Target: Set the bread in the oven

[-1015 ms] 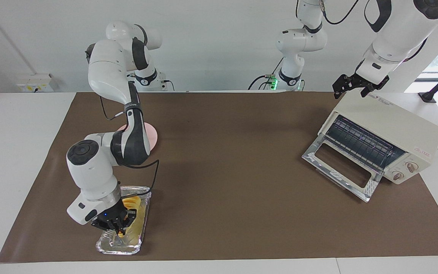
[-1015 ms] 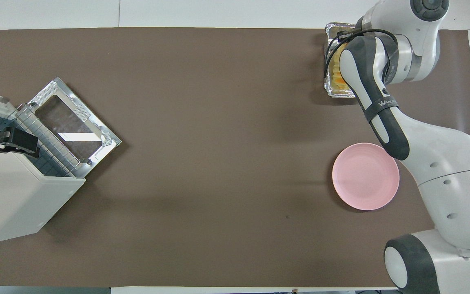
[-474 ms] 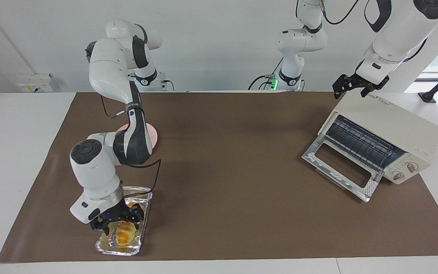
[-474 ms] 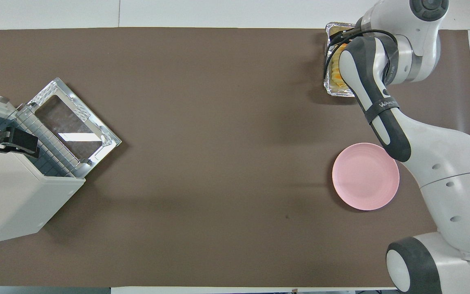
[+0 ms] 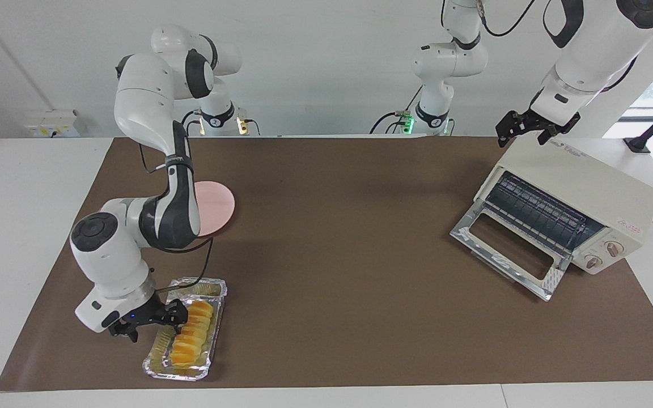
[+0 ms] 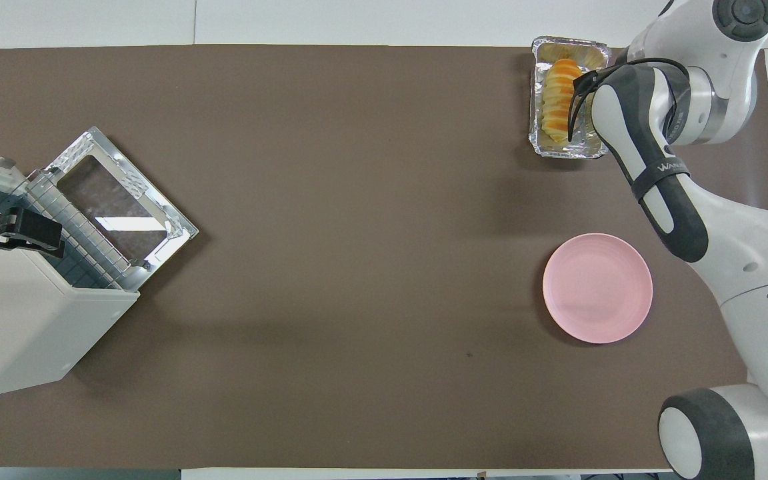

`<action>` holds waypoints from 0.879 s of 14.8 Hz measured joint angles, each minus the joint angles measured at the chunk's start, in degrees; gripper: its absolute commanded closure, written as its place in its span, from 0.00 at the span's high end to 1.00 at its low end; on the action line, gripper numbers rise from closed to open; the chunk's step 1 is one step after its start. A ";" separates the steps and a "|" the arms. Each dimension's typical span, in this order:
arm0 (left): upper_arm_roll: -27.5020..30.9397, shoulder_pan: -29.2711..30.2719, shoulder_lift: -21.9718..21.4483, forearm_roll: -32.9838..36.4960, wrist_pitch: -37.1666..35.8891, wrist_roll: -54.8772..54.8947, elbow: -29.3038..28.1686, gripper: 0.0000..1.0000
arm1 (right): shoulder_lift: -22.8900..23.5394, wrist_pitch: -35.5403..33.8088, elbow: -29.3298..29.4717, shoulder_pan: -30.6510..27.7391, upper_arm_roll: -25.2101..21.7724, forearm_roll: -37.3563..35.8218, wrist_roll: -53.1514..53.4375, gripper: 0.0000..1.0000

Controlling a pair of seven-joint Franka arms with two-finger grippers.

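The task looks barely begun: the bread (image 5: pixel 192 333) lies in the foil tray (image 5: pixel 213 340) at the right arm's end of the counter (image 5: pixel 338 272), well apart from the oven (image 5: pixel 573 195) at the left arm's end, so grasping, carrying and placing all appear to remain. One thing is ready: the oven's glass door (image 5: pixel 511 255) is folded down flat in front of it and the wire rack shows inside. The right pincer (image 5: pixel 146 323) hangs low just beside the tray, at its edge rather than over the loaf, and holds nothing; its fingers are spread wide. The left pincer (image 5: pixel 528 129) waits over the oven's top, its fingers equally spread. The bread is a long golden-orange loaf with cross ridges like slices, probably soft and easily dented. The tray is thin crinkled silver foil, likely light enough to slide. The oven is a boxy cream case with two round knobs. A smooth round pink plate (image 5: pixel 217 205) lies nearer the robots than the tray.
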 measured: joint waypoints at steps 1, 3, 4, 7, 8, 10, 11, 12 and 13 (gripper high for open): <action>0.00 0.00 0.00 0.00 0.00 0.00 0.00 1.00 | -0.76 0.63 -2.12 -0.18 -0.01 0.00 -1.00 0.67; 0.00 0.00 0.00 0.00 0.00 0.00 0.00 1.00 | -2.00 0.82 -4.61 -0.22 0.03 0.01 -1.65 0.15; 0.00 0.00 0.00 0.00 0.00 0.00 0.00 1.00 | -2.45 0.82 -5.13 -0.21 0.08 0.01 -1.67 0.00; 0.00 0.00 0.00 0.00 0.00 0.00 0.00 1.00 | -3.35 0.82 -5.75 -0.03 0.16 1.68 -1.67 0.00; 0.00 0.00 0.00 0.00 0.00 0.00 0.00 1.00 | -3.46 0.82 -5.79 0.16 0.20 2.60 -1.67 0.00; 0.00 0.00 0.00 0.00 0.00 0.00 0.00 1.00 | -3.55 0.82 -5.89 0.43 0.24 3.17 -1.67 0.00; 0.00 0.00 0.00 0.00 0.00 0.00 0.00 1.00 | -3.55 0.82 -5.96 0.46 0.24 3.26 -1.67 0.00; 0.00 0.00 0.00 0.00 0.00 0.00 0.00 1.00 | -3.55 0.82 -6.03 0.46 0.24 3.28 -1.67 0.00; 0.00 0.00 0.00 0.00 0.00 0.00 0.00 1.00 | -3.55 0.82 -6.10 0.45 0.24 3.28 -1.67 0.00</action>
